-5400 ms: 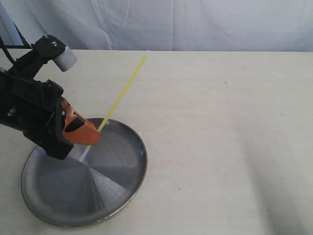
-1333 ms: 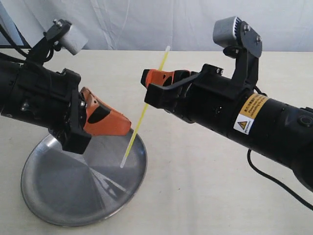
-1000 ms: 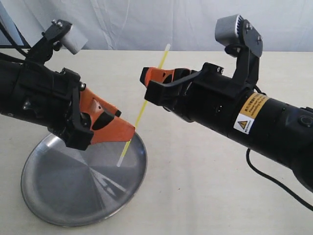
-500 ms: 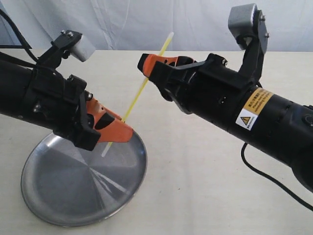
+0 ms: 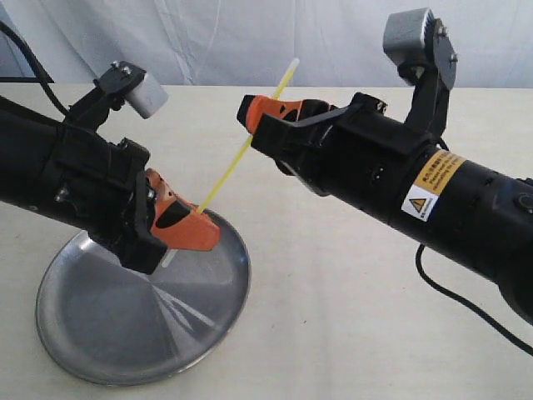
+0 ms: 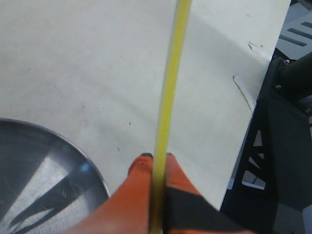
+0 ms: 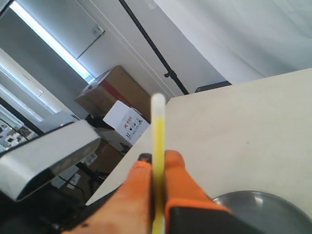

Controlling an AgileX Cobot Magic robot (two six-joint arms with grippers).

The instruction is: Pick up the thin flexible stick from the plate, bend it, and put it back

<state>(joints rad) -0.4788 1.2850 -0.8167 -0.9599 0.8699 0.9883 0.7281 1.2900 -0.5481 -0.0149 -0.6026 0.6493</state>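
Observation:
The thin flexible stick (image 5: pixel 229 167) is a straight yellow rod held slanted in the air above the table, its pale upper tip (image 5: pixel 293 63) pointing up. My left gripper (image 5: pixel 202 225) is shut on the stick's lower part (image 6: pixel 165 112), well above the steel plate (image 5: pixel 125 333). My right gripper (image 5: pixel 250 112) is shut on the stick's upper part (image 7: pixel 157 136), a short pale end sticking out past the orange fingers (image 7: pixel 178 170). The plate's rim (image 6: pixel 73 146) also shows in the left wrist view, and the plate edge (image 7: pixel 263 202) in the right wrist view.
The cream table (image 5: pixel 350 317) stretches right of the plate. Both black arms hang over it, the right arm (image 5: pixel 433 192) crossing toward the middle. A white curtain (image 5: pixel 250 33) backs the scene. A table edge and dark frame (image 6: pixel 282 122) show in the left wrist view.
The right arm came in and shut on the stick's upper part. Over the last second the left gripper slid along the stick, leaving less of the lower end showing, and the stick tilted flatter.

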